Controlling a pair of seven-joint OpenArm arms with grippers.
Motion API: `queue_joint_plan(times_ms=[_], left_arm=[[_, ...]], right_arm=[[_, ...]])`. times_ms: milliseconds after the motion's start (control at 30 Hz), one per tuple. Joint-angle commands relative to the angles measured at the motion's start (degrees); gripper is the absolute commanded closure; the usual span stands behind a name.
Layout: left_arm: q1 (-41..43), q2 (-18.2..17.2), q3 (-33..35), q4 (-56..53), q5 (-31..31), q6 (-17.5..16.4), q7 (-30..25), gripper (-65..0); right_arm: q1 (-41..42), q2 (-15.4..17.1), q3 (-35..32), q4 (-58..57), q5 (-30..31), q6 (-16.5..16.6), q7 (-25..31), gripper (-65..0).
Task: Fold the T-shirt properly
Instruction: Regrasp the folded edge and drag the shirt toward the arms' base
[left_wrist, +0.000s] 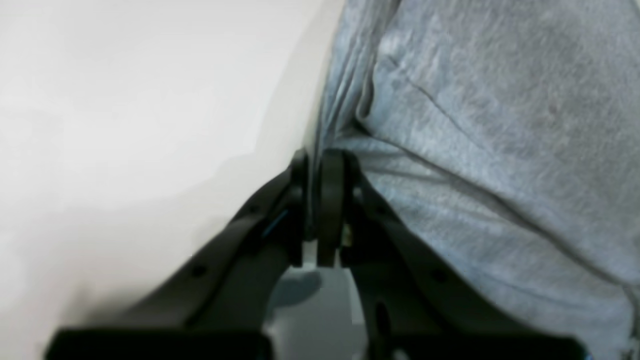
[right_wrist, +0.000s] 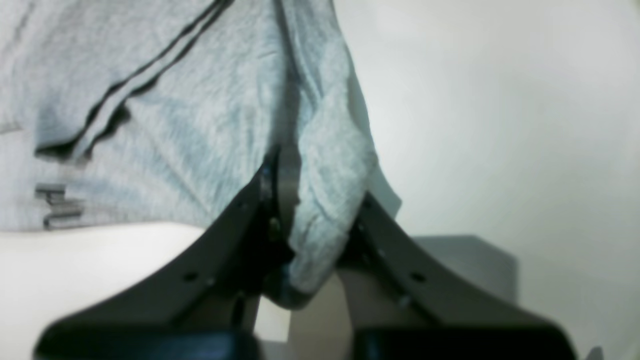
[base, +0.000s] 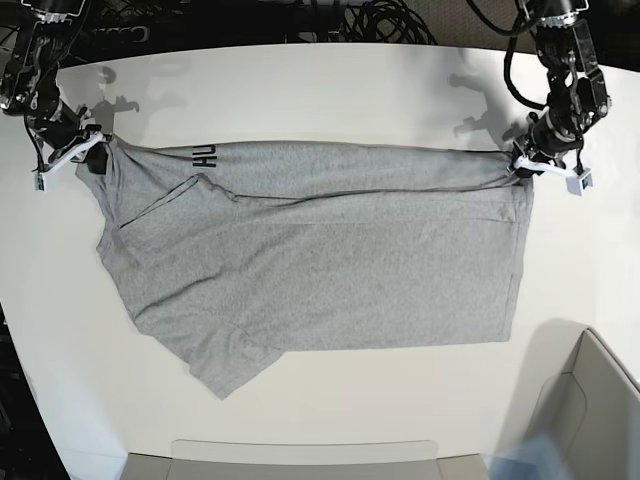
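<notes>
Both arms have a grip on the far edge of the grey T-shirt (base: 320, 260), which lies spread flat across the white desk (base: 330, 90): the left pincer (left_wrist: 317, 160) is pressed together on a thin hem at one end, while the right pincer (right_wrist: 295, 200) pinches a thicker bunch of cloth at the other. The fold appears to be just starting, with the cloth gripped and its edge already lifted. The next move likely calls for both arms to draw that edge slightly farther away and let go of it.
</notes>
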Motion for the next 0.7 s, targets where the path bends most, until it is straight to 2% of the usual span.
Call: queue_joint_plan(times_ms=[0, 133, 233, 333, 500, 667], left_arm=[[1.65, -0.77, -0.32, 1.21, 1.23, 0.93, 2.23, 0.0], [5.87, -0.85, -0.41, 3.94, 1.23, 0.93, 4.08, 0.0], [9.56, -2.53, -0.50, 5.52, 1.23, 0.93, 4.17, 0.0], [11.94, -2.70, -1.29, 5.87, 1.23, 0.93, 3.99, 0.0], [14.66, -2.53, -7.62, 5.87, 1.23, 0.84, 4.08, 0.0], [15.10, -2.61, -8.76, 5.87, 1.23, 0.75, 4.43, 0.0]], right_arm=[[-0.92, 0.96, 0.53, 1.95, 0.46, 0.14, 0.70, 0.0], [-5.05, -0.98, 0.97, 6.96, 0.46, 0.23, -3.87, 0.0], [-7.95, -2.12, 1.14, 9.42, 0.46, 0.23, -4.05, 0.0], [-10.06, -2.12, 1.14, 10.12, 0.46, 0.23, -4.05, 0.0], [-11.11, -1.77, 4.31, 10.03, 0.37, 0.23, -4.05, 0.0], [-11.03, -0.45, 5.01, 10.12, 0.37, 0.23, -4.40, 0.0]])
